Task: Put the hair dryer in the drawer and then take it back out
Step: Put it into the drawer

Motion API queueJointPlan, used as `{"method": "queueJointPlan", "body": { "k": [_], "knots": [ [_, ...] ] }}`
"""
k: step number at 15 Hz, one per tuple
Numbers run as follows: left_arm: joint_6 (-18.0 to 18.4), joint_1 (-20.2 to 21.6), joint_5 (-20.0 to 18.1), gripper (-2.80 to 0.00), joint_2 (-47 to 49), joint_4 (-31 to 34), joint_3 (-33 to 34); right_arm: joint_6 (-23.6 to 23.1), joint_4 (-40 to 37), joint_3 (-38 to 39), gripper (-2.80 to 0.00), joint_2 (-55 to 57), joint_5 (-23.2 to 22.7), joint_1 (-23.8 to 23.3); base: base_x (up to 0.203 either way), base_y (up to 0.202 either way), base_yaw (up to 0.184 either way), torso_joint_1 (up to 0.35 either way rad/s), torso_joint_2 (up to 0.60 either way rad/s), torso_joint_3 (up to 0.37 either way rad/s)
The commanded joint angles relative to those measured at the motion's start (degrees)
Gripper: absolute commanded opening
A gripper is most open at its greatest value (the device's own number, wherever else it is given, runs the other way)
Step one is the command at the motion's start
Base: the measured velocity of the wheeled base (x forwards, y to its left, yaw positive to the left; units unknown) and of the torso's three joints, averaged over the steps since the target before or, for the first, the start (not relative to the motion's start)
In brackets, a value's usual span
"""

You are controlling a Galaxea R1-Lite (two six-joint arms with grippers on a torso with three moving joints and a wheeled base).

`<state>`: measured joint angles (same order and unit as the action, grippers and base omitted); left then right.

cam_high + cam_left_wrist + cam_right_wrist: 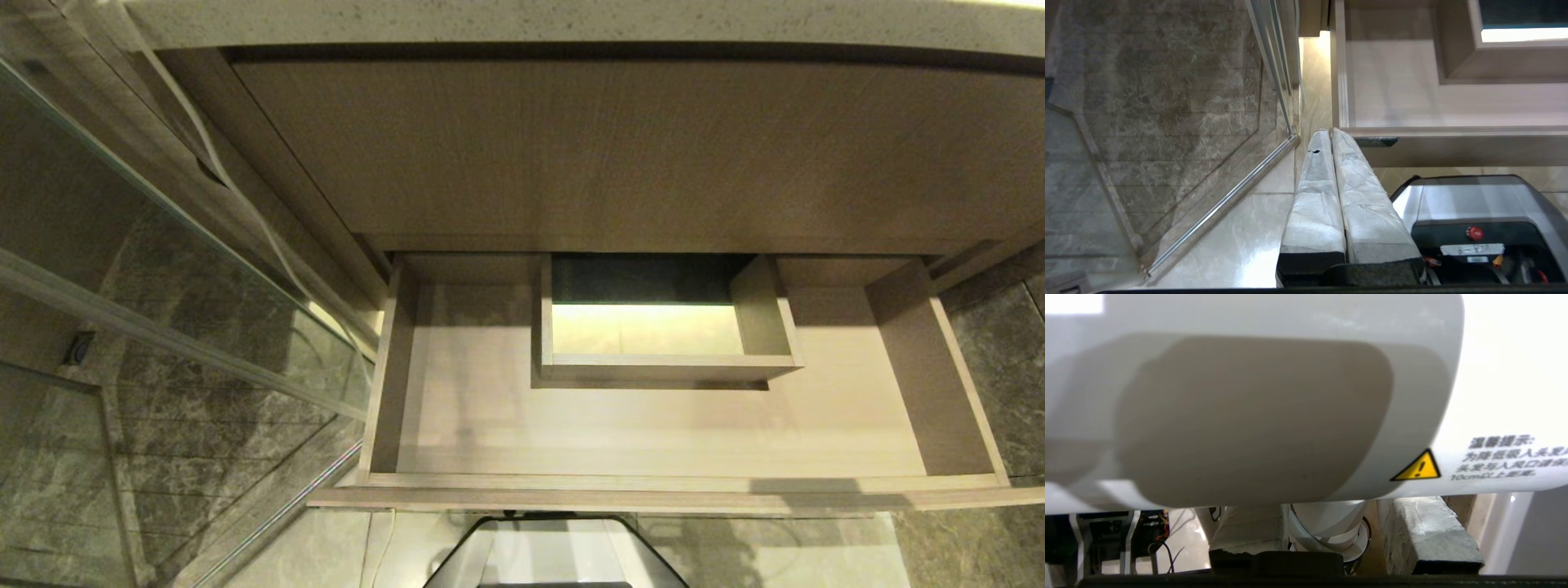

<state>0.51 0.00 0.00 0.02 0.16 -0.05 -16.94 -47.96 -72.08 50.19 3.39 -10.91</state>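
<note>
Pulled open under the counter (571, 20): the drawer (653, 425), nothing on its floor. Right gripper (1331, 531) fingers clamped on the hair dryer (1249, 416), outside the head view. Left gripper (1330, 134) fingers pressed together, just off the drawer's front left corner.

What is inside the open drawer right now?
The drawer holds only its boxed cut-out at the rear middle; the visible floor is bare. The hair dryer sits in the right tool, not inside.
</note>
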Motion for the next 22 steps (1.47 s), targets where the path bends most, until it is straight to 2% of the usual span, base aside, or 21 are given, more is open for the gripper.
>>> {"method": "queueJointPlan", "body": {
  "k": [1, 5, 13, 17, 22],
  "knots": [
    [0.01, 0.0, 0.0, -2.8, -0.02, 0.02, 0.05, -0.11, -0.12, 0.36, -2.8, 0.08, 0.04, 0.01, 0.0, 0.0, 0.0, -0.344, 0.44, 0.116],
    [0.01, 0.0, 0.0, -2.8, -0.02, 0.02, 0.04, -0.19, 1.64, 1.25, -2.8, 0.17, -0.05, 0.01, 0.0, 0.0, 0.0, -0.198, 0.4, 0.221],
    [0.01, 0.0, 0.0, -2.8, -0.02, 0.02, -0.04, -0.46, 2.23, 3.12, -2.8, 0.86, 0.03, 0.01, 0.0, 0.0, 0.0, -0.038, 0.38, 0.333],
    [0.01, 0.0, 0.0, -2.8, -0.02, 0.02, -0.04, -0.46, 3.29, 1.83, -2.8, 5.78, 0.27, -0.07, 0.0, 0.0, 0.0, 0.097, 0.18, 0.296],
    [0.01, 0.0, 0.0, -2.8, -0.02, 0.02, 0.02, -0.42, 4.8, -3.03, -2.8, 14.52, 0.29, -0.67, 0.0, 0.0, 0.0, 0.066, 0.03, 0.087]
  ]
}}
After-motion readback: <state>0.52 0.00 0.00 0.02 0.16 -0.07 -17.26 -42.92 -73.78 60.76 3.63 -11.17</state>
